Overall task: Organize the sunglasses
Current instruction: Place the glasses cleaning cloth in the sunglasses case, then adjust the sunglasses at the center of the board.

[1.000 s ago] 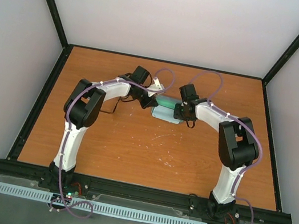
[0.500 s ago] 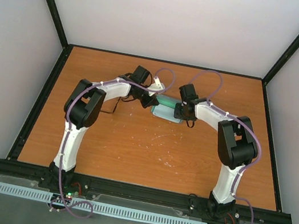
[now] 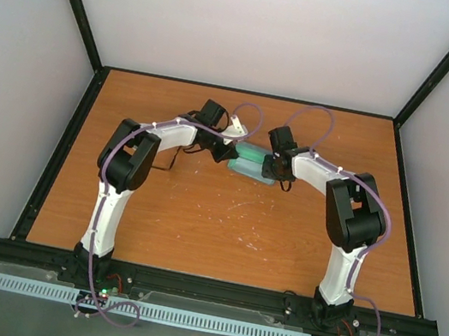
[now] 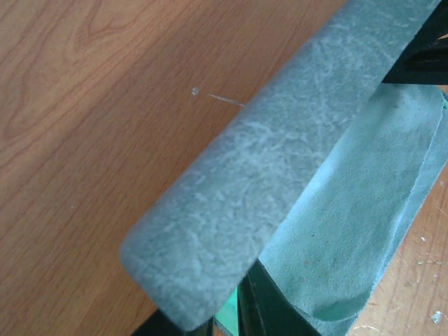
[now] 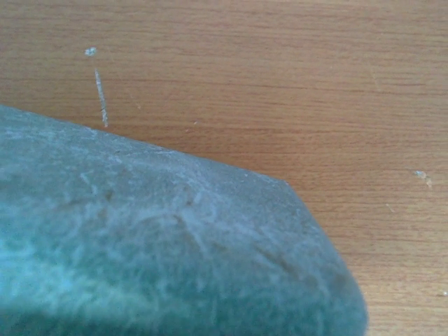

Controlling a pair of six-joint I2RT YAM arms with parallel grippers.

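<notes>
The grey-blue case (image 3: 249, 164) lies at the far middle of the table, and a strip of its green lining (image 3: 252, 153) shows. My left gripper (image 3: 225, 153) is at its left end. In the left wrist view the case lid (image 4: 280, 161) runs slantwise across the frame, with my dark fingers (image 4: 276, 311) close together on its near edge and green lining (image 4: 229, 315) between them. My right gripper (image 3: 273, 170) is at the case's right end. Its view shows the case surface (image 5: 161, 252) up close and the table beyond, and its fingers are hidden. The sunglasses are not in view.
A light-blue cloth (image 4: 364, 210) lies under and beside the case. The wooden table (image 3: 199, 216) has black rails on all sides, with white walls beyond. Both arms arch inward over the table's middle.
The green lining shows a little less than before as the lid has come down slightly. The right gripper has edged slightly towards the case.
</notes>
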